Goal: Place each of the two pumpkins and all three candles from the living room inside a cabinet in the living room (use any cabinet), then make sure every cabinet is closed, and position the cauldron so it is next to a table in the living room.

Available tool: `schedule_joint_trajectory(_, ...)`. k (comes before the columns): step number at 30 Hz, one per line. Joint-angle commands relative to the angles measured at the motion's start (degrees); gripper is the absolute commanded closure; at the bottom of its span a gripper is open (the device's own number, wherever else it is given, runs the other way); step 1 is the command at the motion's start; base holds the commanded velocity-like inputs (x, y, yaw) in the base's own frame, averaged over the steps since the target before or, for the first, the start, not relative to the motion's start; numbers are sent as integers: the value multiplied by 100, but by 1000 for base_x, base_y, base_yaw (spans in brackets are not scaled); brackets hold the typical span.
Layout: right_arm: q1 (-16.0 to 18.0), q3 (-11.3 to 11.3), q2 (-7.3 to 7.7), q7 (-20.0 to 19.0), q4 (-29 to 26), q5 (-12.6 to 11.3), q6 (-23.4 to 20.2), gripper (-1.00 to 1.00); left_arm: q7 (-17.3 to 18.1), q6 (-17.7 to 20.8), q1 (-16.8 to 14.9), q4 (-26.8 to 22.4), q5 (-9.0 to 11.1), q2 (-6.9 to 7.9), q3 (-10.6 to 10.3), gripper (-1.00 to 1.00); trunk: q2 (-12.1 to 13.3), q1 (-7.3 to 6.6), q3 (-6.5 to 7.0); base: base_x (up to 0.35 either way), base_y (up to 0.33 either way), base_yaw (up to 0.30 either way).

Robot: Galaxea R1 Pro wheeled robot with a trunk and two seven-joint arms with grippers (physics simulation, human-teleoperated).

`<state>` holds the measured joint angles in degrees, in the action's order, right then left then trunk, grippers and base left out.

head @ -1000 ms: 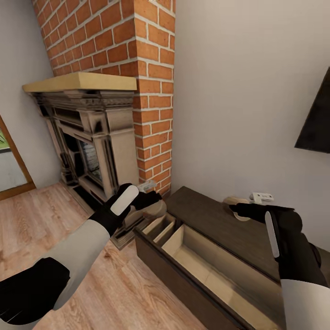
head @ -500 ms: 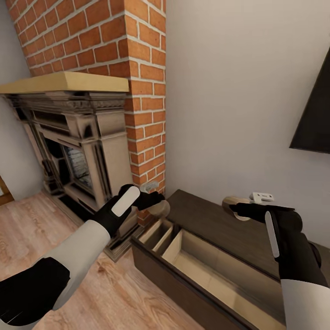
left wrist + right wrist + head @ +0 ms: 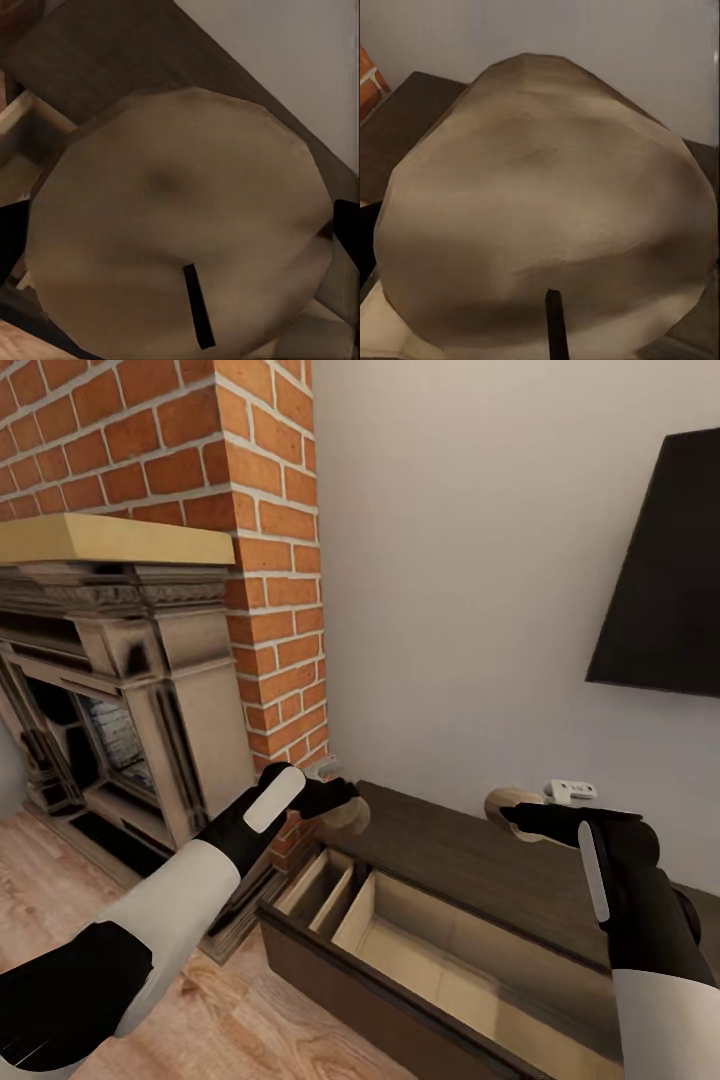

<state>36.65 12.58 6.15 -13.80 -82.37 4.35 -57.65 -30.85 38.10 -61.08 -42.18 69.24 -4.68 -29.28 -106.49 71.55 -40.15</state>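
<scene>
Since a second ago the head camera has swung to the right: the fireplace [image 3: 110, 690] and brick chimney [image 3: 250, 510] now sit further toward nine o'clock, the window that showed at the far left is out of frame, and more of the dark wall screen [image 3: 665, 580] shows at two o'clock. Both arms keep the same pose in the picture, each still clamped on a candle. The left gripper [image 3: 338, 805] holds the left candle [image 3: 352, 816] at its tip, just above the near-left corner of the cabinet [image 3: 450, 840]; in the left wrist view that candle [image 3: 180, 225] fills the space between the two black fingers [image 3: 11, 236], wick end facing the camera. The right gripper [image 3: 515, 815] grips the right candle [image 3: 502, 803] over the cabinet's dark top, at about three o'clock from the left one and well apart from it; the right wrist view shows this candle [image 3: 544, 217] close up, its wick pointing toward the lens. Below both, the open drawer [image 3: 440, 970] shows pale dividers and a bare beige floor.
</scene>
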Motion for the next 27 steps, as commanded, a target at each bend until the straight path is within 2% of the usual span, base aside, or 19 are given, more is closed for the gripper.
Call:
schedule_joint_trajectory(1,0,0,0,0,2,-4,-3,100,0,-4,0,-1,2,1,1,100,0,0,5,2,1,-266)
schedule_joint_trajectory(7,0,-1,0,7,24,-3,-9,100,0,-4,0,-1,2,-6,-52,100,0,0,34,0,0,-266)
schedule_joint_trajectory(8,0,-1,0,10,30,4,-9,100,3,-4,0,-4,2,-6,-110,100,0,0,38,0,0,-266)
schedule_joint_trajectory(9,0,3,0,52,71,22,-9,100,8,-15,0,-17,2,-6,-320,100,0,0,43,0,0,-266)
schedule_joint_trajectory(11,0,5,0,204,121,26,-9,100,8,-20,0,-30,2,-7,-453,100,0,0,53,0,0,-265)
schedule_joint_trajectory(15,-29,2,-6,568,163,23,-7,100,9,-22,0,-41,2,-7,-507,100,0,0,73,0,0,-257)
schedule_joint_trajectory(17,-46,0,-150,914,300,34,0,100,9,-19,0,-42,2,-7,-518,100,0,0,84,0,0,-220)
schedule_joint_trajectory(18,-64,-12,-399,1482,385,46,8,100,11,-8,0,-39,2,-7,-587,100,0,0,89,0,0,-198)
schedule_joint_trajectory(19,-68,-63,-443,1654,391,44,8,100,10,-6,0,-40,0,-7,-649,100,0,0,94,0,0,-196)
schedule_joint_trajectory(23,-83,-473,-486,1848,403,40,9,100,9,-5,0,-44,1,-7,-758,100,0,0,117,0,0,-195)
schedule_joint_trajectory(27,-109,-567,-487,1869,442,40,14,100,15,-4,-1,-45,1,-7,-801,100,0,0,141,0,0,-195)
